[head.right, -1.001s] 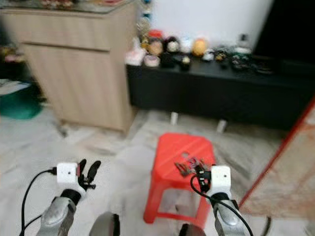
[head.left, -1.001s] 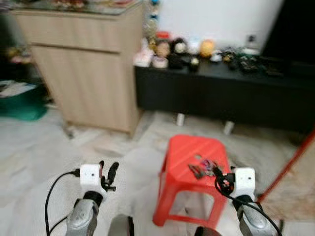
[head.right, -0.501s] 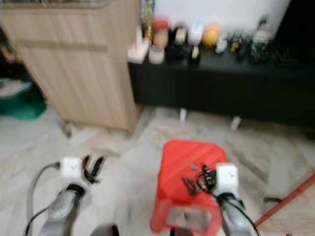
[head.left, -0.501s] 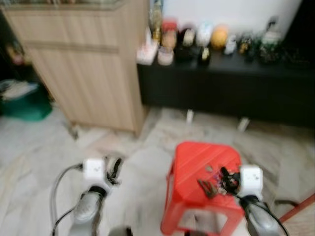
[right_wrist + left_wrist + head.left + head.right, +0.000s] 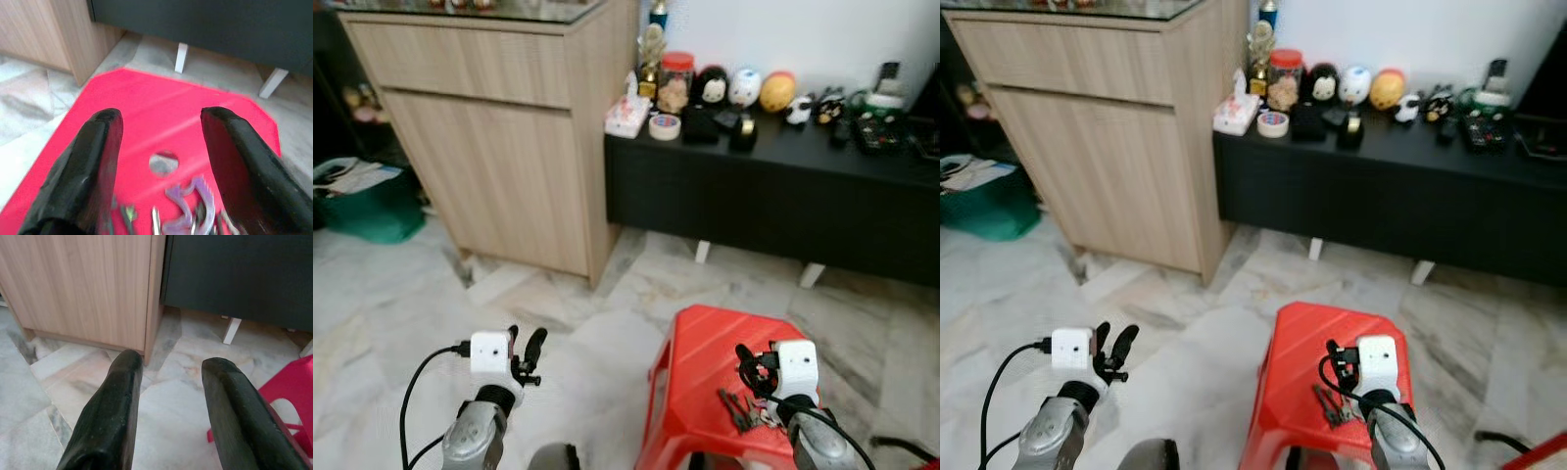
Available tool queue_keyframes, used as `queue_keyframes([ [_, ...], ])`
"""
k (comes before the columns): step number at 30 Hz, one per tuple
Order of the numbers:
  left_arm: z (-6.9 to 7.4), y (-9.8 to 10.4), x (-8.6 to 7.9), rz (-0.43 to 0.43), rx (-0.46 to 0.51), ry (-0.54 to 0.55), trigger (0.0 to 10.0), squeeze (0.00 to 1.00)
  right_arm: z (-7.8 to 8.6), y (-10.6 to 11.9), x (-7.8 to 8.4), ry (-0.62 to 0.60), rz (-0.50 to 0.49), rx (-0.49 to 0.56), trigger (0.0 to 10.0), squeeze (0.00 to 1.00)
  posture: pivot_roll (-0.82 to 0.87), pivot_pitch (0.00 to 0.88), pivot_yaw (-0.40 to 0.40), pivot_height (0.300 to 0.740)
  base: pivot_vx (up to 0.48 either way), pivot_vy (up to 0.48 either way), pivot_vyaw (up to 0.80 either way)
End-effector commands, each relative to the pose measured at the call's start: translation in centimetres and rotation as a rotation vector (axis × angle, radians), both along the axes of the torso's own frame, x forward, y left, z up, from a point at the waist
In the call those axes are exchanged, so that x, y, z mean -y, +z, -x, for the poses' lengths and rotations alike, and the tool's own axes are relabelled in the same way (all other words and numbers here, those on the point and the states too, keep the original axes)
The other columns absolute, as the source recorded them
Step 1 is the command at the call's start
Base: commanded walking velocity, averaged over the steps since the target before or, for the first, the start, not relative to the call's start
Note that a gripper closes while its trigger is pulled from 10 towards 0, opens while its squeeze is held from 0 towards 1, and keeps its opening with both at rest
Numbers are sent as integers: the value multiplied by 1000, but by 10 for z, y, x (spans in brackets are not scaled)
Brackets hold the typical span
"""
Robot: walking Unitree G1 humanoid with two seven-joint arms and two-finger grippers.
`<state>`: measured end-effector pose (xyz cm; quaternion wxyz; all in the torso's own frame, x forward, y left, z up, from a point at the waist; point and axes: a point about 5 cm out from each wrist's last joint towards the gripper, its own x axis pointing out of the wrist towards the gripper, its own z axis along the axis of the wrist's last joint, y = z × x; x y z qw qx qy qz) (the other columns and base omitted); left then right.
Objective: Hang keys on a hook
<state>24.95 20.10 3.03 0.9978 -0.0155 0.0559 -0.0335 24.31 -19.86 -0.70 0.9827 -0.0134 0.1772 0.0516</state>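
Keys (image 5: 1334,403) lie on red stool (image 5: 1298,352), at 5 o'clock in head view; right gripper (image 5: 161,161) wide open, empty, directly above keys; left gripper (image 5: 168,406) open, empty, over marble floor (image 5: 401,304) at 7 o'clock.

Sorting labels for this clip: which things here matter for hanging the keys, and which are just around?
Job:
- keys lying on the red stool
- right end effector, open above the keys

Just around:
- left end effector, open over the floor
- wooden cabinet
- black bench with trinkets
- green bin
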Motion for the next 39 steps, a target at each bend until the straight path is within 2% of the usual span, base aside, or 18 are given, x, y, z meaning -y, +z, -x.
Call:
queue_keyframes([
  [1,3,-2,-1,-9,-3,-6,10000,0,4,-5,-2,18,1,-36,10000,0,0,0,-27,618,0,0,0],
  [4,4,-3,0,-11,-8,-11,10000,0,9,-12,-3,31,12,-92,10000,0,-2,0,-24,618,0,0,0],
  [5,4,-3,1,-13,-11,-17,10000,0,15,-22,-3,39,37,-177,10000,0,-7,0,-22,618,0,0,0],
  [10,4,-3,2,-14,-14,-22,10000,0,18,-28,-3,43,42,-229,10000,0,-10,0,-20,618,0,0,0],
  [12,4,-4,2,-17,-16,-26,10000,0,18,-32,-4,39,20,-251,10000,0,-7,0,-20,618,0,0,0],
  [13,4,-4,2,-20,-17,-26,10000,0,17,-34,-4,-22,-45,-285,10000,0,-6,0,-19,618,0,0,0],
  [20,4,-5,1,-30,-20,-25,10000,0,2,-28,-5,-92,-131,-283,10000,0,0,0,-28,618,0,0,0],
  [26,6,-7,4,-36,-25,-26,10000,0,11,-39,-11,-58,-153,-386,10000,0,-1,0,-29,618,0,0,0],
  [31,7,-8,5,-37,-28,-23,10000,0,11,-40,-12,-36,-155,-404,10000,0,-2,0,-36,618,0,0,0],
  [39,7,-10,6,-41,-35,-16,10000,0,10,-40,-6,-60,-144,-418,10000,0,-8,0,-41,618,0,0,0],
])
